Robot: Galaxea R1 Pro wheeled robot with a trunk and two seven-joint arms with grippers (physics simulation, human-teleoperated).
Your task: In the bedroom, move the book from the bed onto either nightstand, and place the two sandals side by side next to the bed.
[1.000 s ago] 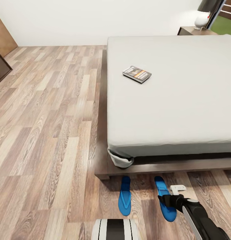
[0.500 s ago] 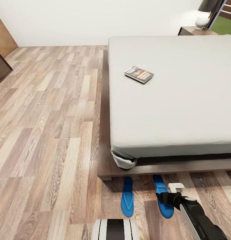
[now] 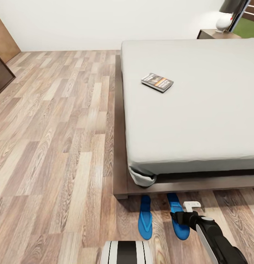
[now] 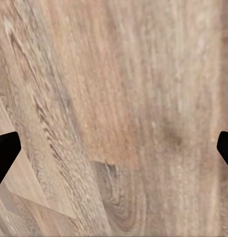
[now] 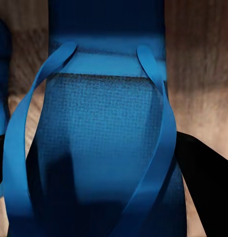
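Room: wood floor (image 3: pixel 61 139), bed (image 3: pixel 200 110) at right.
Book (image 3: pixel 157 82): on mattress, upper centre.
Sandals (image 3: pixel 145 222): side by side at bed foot, bottom centre.
Right gripper (image 3: pixel 181 219): over right sandal (image 5: pixel 106 148), fingers holding it.
Left gripper (image 4: pixel 114 148): fingers wide apart above floor.

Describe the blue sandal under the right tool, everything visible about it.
The sandal is a flat, bright-blue flip-flop with a slim elongated sole. In the right wrist view its footbed looks finely textured, with two smooth straps forming a V. It is held by the right tool at the foot of the bed, heel end toward the frame, roughly parallel to the other sandal, a gap between them. The right tool is over its near end, a dark finger either side, holding it.
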